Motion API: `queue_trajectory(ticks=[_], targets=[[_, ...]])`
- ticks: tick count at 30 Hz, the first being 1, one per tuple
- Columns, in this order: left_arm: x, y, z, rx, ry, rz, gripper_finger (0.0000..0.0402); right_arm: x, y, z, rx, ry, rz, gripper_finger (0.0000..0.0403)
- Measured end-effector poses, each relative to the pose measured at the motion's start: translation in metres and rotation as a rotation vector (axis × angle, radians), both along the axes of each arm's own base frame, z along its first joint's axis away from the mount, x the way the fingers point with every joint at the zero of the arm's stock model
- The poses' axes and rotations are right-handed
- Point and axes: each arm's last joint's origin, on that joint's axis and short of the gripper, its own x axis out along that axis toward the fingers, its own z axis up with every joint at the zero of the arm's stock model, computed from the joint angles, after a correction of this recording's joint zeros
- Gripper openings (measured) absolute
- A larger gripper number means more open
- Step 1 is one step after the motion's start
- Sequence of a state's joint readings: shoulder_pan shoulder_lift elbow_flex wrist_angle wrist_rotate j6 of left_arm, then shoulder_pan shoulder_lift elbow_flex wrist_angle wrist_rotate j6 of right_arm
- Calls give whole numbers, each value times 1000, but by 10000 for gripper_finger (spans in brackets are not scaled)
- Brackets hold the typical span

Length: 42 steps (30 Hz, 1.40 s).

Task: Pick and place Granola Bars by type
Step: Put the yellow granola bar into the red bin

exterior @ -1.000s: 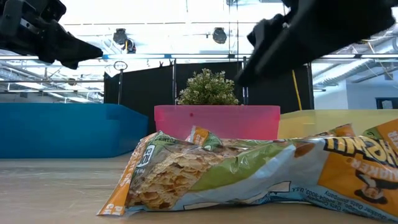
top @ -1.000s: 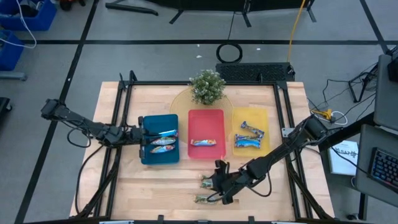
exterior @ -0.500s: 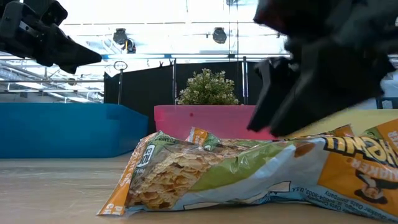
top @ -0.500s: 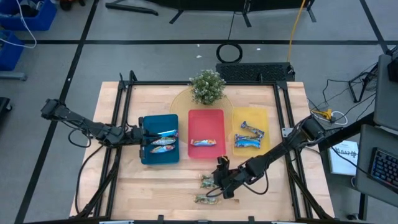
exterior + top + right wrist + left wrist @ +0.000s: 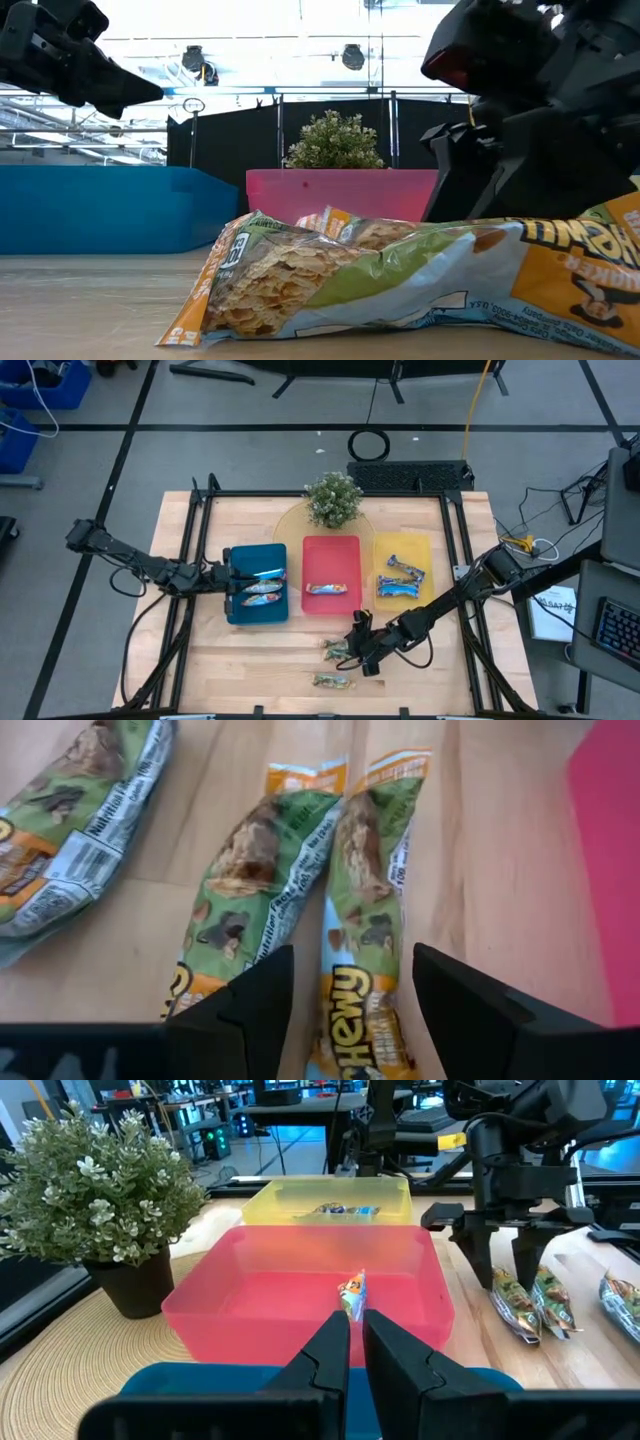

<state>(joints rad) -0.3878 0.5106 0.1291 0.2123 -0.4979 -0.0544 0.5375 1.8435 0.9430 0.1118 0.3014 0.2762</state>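
Observation:
Three green-and-tan granola bars lie flat on the wood near the table's near edge: a pair [image 5: 335, 650] side by side and a single one [image 5: 330, 680], which is large in the low view [image 5: 380, 280]. My right gripper [image 5: 353, 643] is open and low over the pair. In its wrist view [image 5: 350, 970] the fingers stand on either side of one bar [image 5: 365, 910], with the neighbouring bar [image 5: 250, 890] just outside one finger. My left gripper [image 5: 230, 582] is shut and hovers at the blue tray's [image 5: 270, 552] left edge. Blue-wrapped bars lie in the blue, red and yellow trays.
The red tray [image 5: 330, 545] and yellow tray [image 5: 400, 542] sit in a row right of the blue one. A potted plant [image 5: 333, 498] on a round mat stands behind them. Bare wood lies left of the loose bars. A dark metal frame borders the table.
My right gripper has moved a little toward the far edge and come down over the pair of bars; in the low view it has dropped from above down to table level behind the near bar.

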Motion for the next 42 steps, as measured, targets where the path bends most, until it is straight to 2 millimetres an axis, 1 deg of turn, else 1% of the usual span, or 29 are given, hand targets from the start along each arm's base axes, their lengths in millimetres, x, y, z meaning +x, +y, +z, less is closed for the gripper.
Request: queue_trajectory(ticks=[4, 7, 10, 16, 18, 20, 22, 24, 29, 32, 36, 39, 42], targets=[[0, 0, 0, 0, -1, 0, 42, -1, 2, 0, -10, -2, 20, 195], [0, 0, 0, 0, 0, 0, 42, -1, 3, 0, -2, 4, 35, 178], [0, 0, 0, 0, 0, 0, 42, 0, 4, 1, 5, -17, 42, 138], [0, 0, 0, 0, 0, 0, 42, 3, 6, 4, 23, -37, 108, 32], [0, 0, 0, 0, 0, 0, 42, 5, 7, 7, 19, -47, 122, 13], [0, 0, 0, 0, 0, 0, 42, 8, 9, 12, 14, -54, 135, 14], [0, 0, 0, 1, 0, 0, 42, 10, 11, 21, 3, -58, 146, 23], [0, 0, 0, 1, 0, 0, 42, 14, 13, 36, -8, -72, 155, 27], [0, 0, 0, 0, 1, 0, 42, 15, 12, 79, -78, -125, 191, 8], [0, 0, 0, 0, 1, 0, 42, 13, 1, 108, -140, -179, 191, 7], [0, 0, 0, 0, 2, 0, 42, 10, -32, 133, -200, -193, 148, 10], [0, 0, 0, 0, 1, 0, 42, 13, -65, 139, -245, -153, 91, 4], [0, 0, 0, 3, 0, 0, 42, 21, -100, 130, -246, -73, 45, 4]])
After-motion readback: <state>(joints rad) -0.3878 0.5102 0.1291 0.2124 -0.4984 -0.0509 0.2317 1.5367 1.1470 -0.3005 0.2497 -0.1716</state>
